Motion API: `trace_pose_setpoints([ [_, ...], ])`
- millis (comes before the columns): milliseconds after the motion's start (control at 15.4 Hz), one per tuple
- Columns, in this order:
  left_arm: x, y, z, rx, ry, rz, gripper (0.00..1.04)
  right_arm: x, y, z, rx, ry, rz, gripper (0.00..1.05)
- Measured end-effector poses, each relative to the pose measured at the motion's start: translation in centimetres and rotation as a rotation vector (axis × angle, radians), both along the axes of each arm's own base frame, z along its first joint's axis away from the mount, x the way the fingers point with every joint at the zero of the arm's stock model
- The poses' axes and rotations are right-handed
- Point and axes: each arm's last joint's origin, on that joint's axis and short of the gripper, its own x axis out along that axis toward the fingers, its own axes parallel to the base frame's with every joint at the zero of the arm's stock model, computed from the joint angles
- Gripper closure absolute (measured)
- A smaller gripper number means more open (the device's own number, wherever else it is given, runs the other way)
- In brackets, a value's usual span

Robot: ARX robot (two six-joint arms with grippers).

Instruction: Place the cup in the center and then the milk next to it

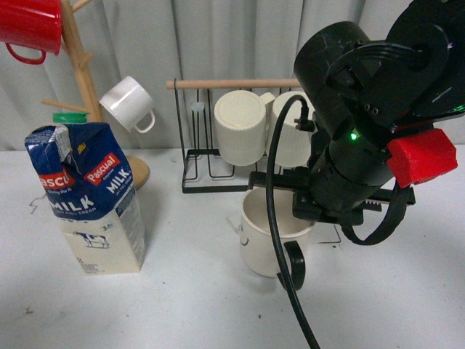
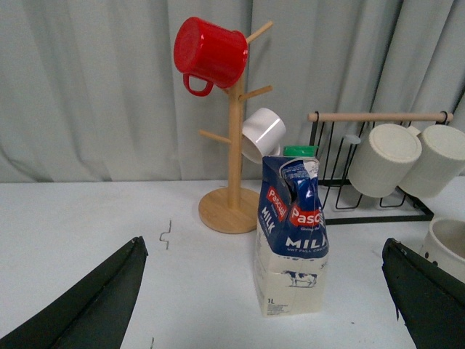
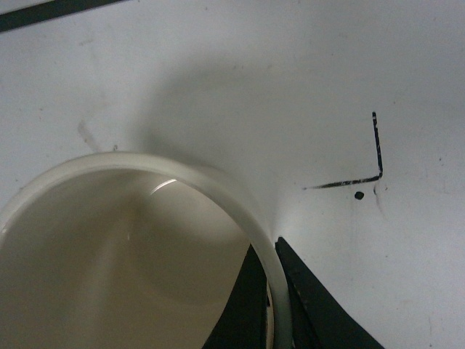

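The cup (image 1: 263,234), a wide cream mug with a black handle (image 1: 294,266), stands upright right of the table's middle. My right gripper (image 1: 311,215) is shut on its rim; in the right wrist view one black finger (image 3: 312,305) is outside the wall and one inside the cup (image 3: 131,254). A black corner mark (image 3: 367,171) of the center lies just beside it. The milk (image 1: 93,196) stands upright at the left, apart from the cup. In the left wrist view my left gripper (image 2: 263,246) is open and empty, short of the milk (image 2: 290,233); the cup's edge (image 2: 449,246) shows at the right.
A wooden mug tree (image 1: 86,80) with a red mug (image 1: 29,25) and a small white mug (image 1: 128,103) stands behind the milk. A black wire rack (image 1: 196,171) with ribbed cream mugs (image 1: 240,125) stands behind the cup. A grey curtain hangs at the back.
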Motion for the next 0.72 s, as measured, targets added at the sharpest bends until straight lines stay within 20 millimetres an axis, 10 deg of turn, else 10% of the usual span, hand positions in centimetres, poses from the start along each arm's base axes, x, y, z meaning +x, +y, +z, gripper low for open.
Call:
trace_pose_setpoints([
  [390,0.0,0.0,0.0,0.0,0.0,0.0,0.07,0.8,0.5,-0.3,0.01,0.016,0.016,1.02],
  [715,0.0,0.0,0.0,0.0,0.0,0.0,0.07,1.3,0.4,0.3,0.04,0.014,0.03,0.5],
])
